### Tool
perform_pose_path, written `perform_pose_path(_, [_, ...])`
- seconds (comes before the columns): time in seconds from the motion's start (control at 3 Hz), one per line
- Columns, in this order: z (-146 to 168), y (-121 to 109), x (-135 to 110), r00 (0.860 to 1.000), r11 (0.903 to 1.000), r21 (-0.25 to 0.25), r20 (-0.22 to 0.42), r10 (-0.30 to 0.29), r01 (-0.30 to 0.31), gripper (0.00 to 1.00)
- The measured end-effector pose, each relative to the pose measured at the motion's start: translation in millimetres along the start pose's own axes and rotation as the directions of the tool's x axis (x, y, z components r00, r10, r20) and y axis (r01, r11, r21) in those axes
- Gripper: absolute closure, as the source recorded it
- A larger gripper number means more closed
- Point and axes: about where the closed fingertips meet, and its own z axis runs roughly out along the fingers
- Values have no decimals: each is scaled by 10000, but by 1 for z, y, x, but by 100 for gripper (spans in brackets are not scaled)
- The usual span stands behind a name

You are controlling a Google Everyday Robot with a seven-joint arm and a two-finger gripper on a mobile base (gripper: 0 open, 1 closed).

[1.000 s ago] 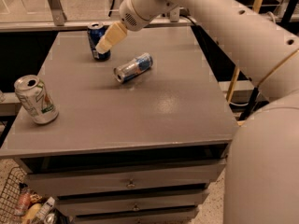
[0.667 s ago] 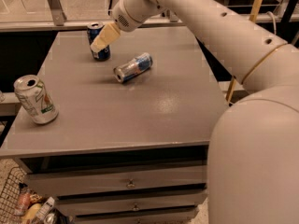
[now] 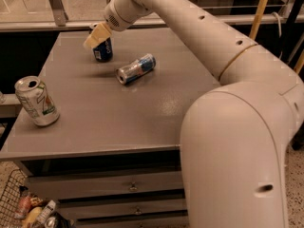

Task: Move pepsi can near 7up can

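The pepsi can (image 3: pixel 103 51), dark blue with white lettering, stands upright at the back left of the grey table (image 3: pixel 118 118). My gripper (image 3: pixel 97 34) is at the can's top, on its left side, and covers its upper part. The 7up can (image 3: pixel 37 101), pale with green and red marks, stands slightly tilted near the table's left edge, far from the pepsi can. My arm reaches in from the right and fills the right side of the camera view.
A slim silver-and-blue can (image 3: pixel 136 69) lies on its side just right of the pepsi can. Drawers (image 3: pixel 133 186) sit under the tabletop. A wire basket with packets (image 3: pixel 21 208) stands on the floor at the lower left.
My gripper has moved left across the pepsi can's top. All three cans stay where they were.
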Motion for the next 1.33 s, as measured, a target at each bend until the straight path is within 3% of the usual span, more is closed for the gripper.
perform_pose_path(0.33, [17,0,-2,10000,9998,-186,-27,23,-24,18])
perform_pose_path(0.67, [27,2,-3,10000,9995,-316,-33,2,-3,42])
perform_pose_path(1.0, [26,18,-15,9986,9951,-907,406,-347,383,71])
perform_pose_path(1.33, [13,52,-38,9809,9567,-2310,1207,-1526,1773,96])
